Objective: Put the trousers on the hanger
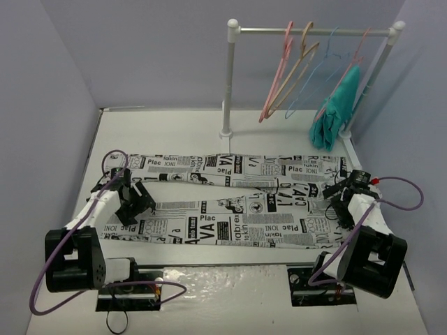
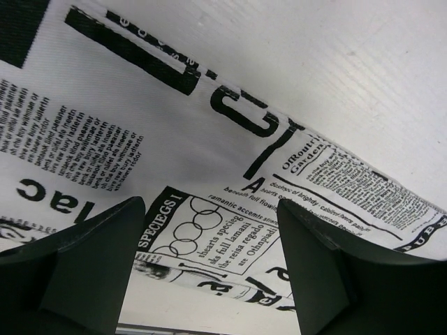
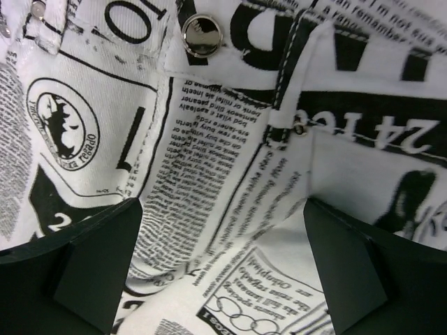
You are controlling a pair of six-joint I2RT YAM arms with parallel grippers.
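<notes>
The trousers [image 1: 237, 202], white with black newspaper print, lie flat across the table with the legs to the left and the waist to the right. My left gripper [image 1: 137, 198] is low over the near leg's end. In the left wrist view it [image 2: 211, 209] is open, with the printed cloth [image 2: 209, 139] and its folded edge between the fingers. My right gripper [image 1: 339, 197] is at the waist. In the right wrist view it [image 3: 223, 209] stands wide open over rumpled cloth below the metal button [image 3: 201, 33]. The pink hanger [image 1: 279, 73] hangs on the rail at the back.
The white rail [image 1: 314, 31] on two posts stands at the table's back right. It also carries a tan hanger [image 1: 302, 66], a thin blue wire hanger [image 1: 318, 77] and a teal garment [image 1: 336, 112]. Purple-grey walls close in the table at the left, right and back.
</notes>
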